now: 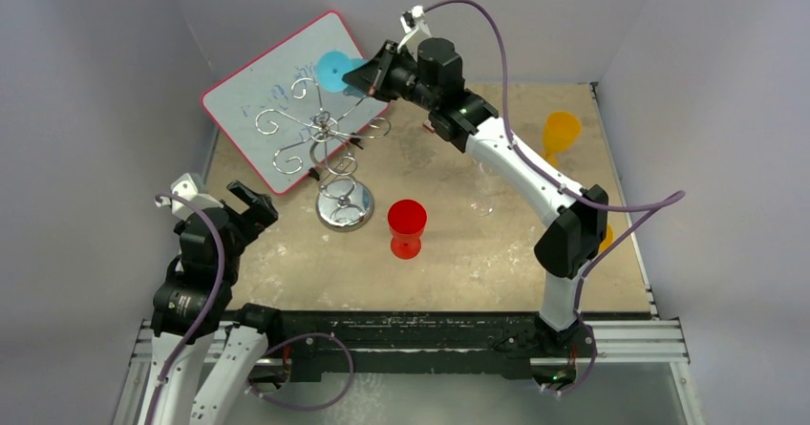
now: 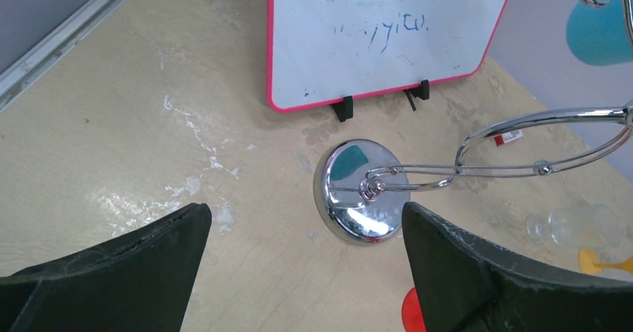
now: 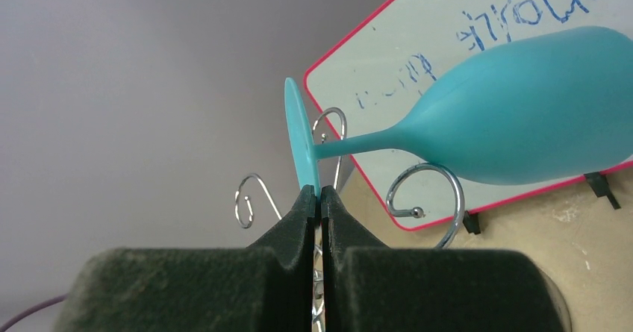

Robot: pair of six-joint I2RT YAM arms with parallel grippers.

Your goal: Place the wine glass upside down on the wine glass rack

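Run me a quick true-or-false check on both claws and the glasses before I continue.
1. The right claw is shut on the foot of the teal wine glass. True.
2. The left claw grips the wine glass rack. False: it is open and empty, apart from the rack.
3. The teal wine glass hangs upside down on the rack. False: it is held upside down in the right claw, beside the scroll arms.
4. A red glass stands near the rack's base. True.

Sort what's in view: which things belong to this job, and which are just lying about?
Job: teal wine glass, pinched by its foot in the right hand; wine glass rack.
Lying about: whiteboard, red glass, yellow glass, clear glass.
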